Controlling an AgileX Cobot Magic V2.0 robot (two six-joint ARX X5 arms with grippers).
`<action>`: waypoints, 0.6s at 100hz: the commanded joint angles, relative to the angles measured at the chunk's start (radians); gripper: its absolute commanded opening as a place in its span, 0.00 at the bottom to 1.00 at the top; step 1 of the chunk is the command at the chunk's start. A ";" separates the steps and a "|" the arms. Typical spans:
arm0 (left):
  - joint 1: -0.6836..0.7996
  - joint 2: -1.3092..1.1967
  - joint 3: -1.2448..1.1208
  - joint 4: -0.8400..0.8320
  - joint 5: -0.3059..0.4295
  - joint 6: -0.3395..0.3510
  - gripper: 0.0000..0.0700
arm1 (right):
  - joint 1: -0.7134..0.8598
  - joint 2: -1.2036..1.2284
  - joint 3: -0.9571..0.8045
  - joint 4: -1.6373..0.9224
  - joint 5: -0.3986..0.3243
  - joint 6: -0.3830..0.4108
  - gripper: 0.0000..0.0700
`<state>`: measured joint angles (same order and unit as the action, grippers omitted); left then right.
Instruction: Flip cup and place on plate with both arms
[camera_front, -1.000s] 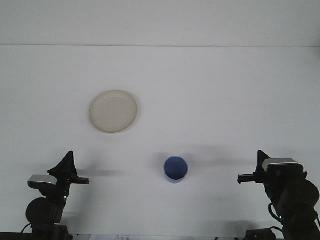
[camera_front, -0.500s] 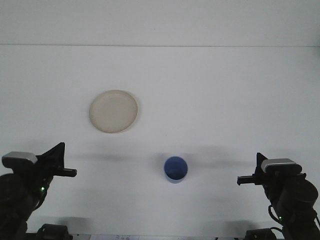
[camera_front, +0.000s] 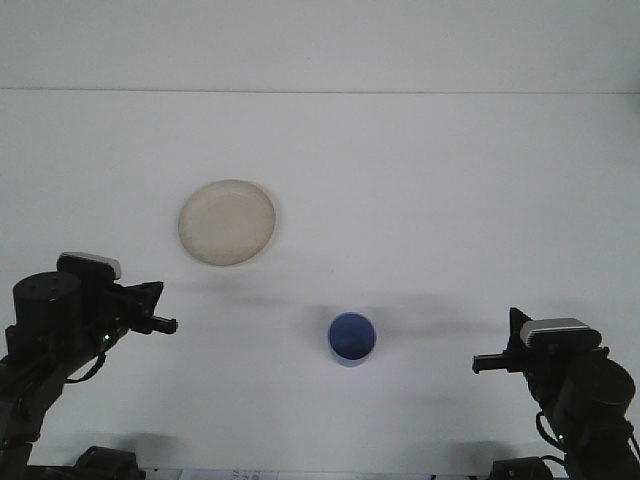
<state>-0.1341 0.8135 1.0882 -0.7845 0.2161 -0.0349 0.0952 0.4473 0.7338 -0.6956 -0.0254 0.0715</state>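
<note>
Blue round cup (camera_front: 352, 338) sits on the white table (camera_front: 430, 200) near the front edge, a little right of centre, with nothing touching it; from my forward camera I look down onto its blue top and cannot tell for sure whether that is the mouth or the base. Up and to its left, well apart from it, lies the cream-coloured round plate (camera_front: 228, 222), flat on the table and bare. My left gripper (camera_front: 160, 322) is at the left edge of the view, below the plate, its dark tip pointing right toward the cup but well short of it. My right gripper (camera_front: 486, 364) is low at the right edge, its tip pointing left toward the cup, also well clear of it. Both tips show only as thin dark stubs, so how either one is set is beyond what I can tell from this view. Neither holds anything.
</note>
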 joint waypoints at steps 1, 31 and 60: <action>-0.003 0.013 0.016 -0.004 0.006 0.018 0.21 | 0.000 0.006 0.009 0.003 -0.002 0.011 0.00; -0.078 0.032 0.016 -0.052 0.007 -0.015 0.72 | 0.000 0.006 0.009 0.005 -0.002 0.011 0.00; -0.320 0.226 0.018 0.044 0.109 -0.163 0.71 | 0.000 0.006 0.009 0.007 -0.002 0.011 0.00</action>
<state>-0.4042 0.9939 1.0901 -0.7666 0.3141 -0.1520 0.0952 0.4473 0.7338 -0.6983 -0.0254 0.0757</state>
